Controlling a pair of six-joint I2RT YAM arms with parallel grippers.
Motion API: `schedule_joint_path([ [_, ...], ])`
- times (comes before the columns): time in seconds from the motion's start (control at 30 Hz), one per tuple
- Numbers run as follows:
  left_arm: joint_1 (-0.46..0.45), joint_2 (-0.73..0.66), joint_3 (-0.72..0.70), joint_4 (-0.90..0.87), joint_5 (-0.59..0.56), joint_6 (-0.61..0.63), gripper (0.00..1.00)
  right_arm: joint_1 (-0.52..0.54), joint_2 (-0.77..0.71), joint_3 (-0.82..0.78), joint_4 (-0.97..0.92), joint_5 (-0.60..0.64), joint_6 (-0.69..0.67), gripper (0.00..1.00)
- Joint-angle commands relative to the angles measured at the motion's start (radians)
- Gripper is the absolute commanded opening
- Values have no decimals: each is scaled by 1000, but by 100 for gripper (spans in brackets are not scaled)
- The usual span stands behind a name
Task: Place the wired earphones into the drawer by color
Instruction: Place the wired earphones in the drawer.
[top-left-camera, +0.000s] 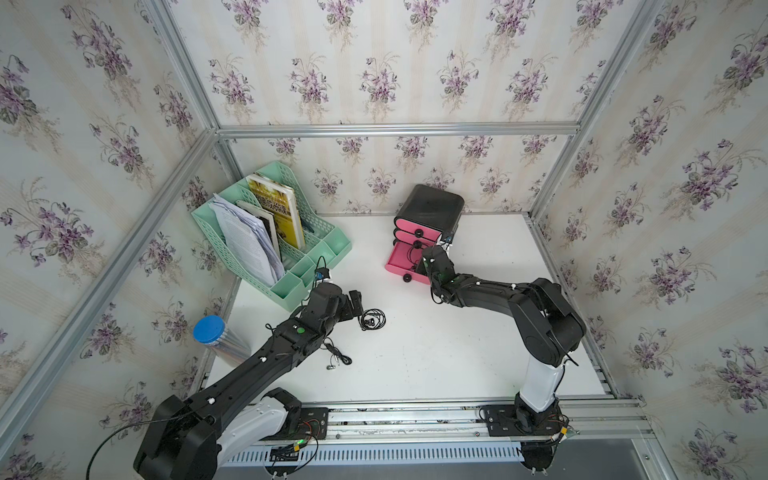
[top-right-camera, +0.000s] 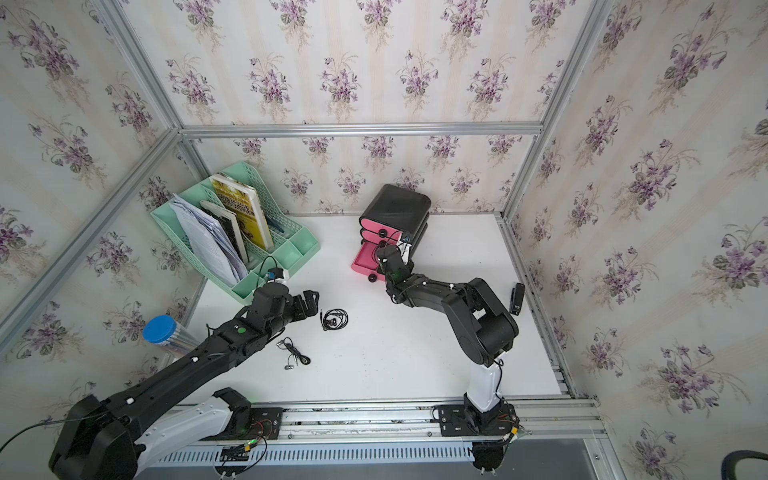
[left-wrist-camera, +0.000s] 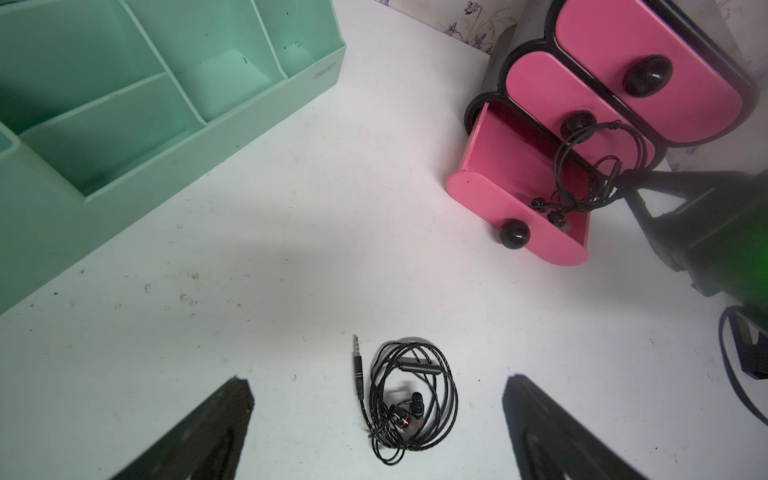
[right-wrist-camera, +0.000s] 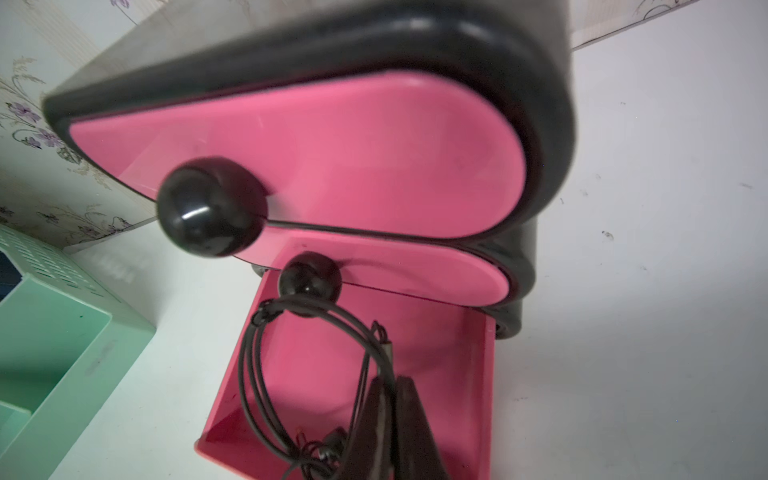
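While the right claw (right-wrist-camera: 392, 384) is pinching the cable of a black earphone set (right-wrist-camera: 326, 451), its tips pressed together on the wire, that set is hanging over the open bottom drawer (left-wrist-camera: 519, 166). The cable loop is standing up beside the middle knob and the buds are dangling low inside the drawer near its front panel; can't tell if they are touching the floor of it.

The cabinet (top-left-camera: 432, 203) is sitting at the back of the table (top-left-camera: 457, 353), near the wall. Top and middle drawers are sitting shut; only the bottom one is sticking out.

The left claw (left-wrist-camera: 377, 379) is hovering spread wide, holding nothing, just over a second earphone set (left-wrist-camera: 411, 399). That one is lying coiled on the table between the two fingers, jack plug pointing away from the buds. It is showing in both top views, just beyond the claw tips (top-left-camera: 372, 320).

A third earphone set (top-right-camera: 296, 355), dark cable with silvery buds, is lying loose beside the left forearm.

The green file rack (top-left-camera: 336, 243) is holding books and papers at the back left. A blue-lidded tube (top-left-camera: 209, 329) is leaning by the left wall. A small black object (top-right-camera: 516, 298) is lying past the right arm.
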Motion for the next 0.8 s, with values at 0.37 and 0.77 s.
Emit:
schedule_joint_path([
  [0.37, 2, 9, 6, 18, 4, 9, 99, -1, 55, 40, -8, -6, 6, 0],
  [0.77, 1, 5, 3, 12, 2, 8, 99, -8, 46, 60, -26, -72, -27, 12],
])
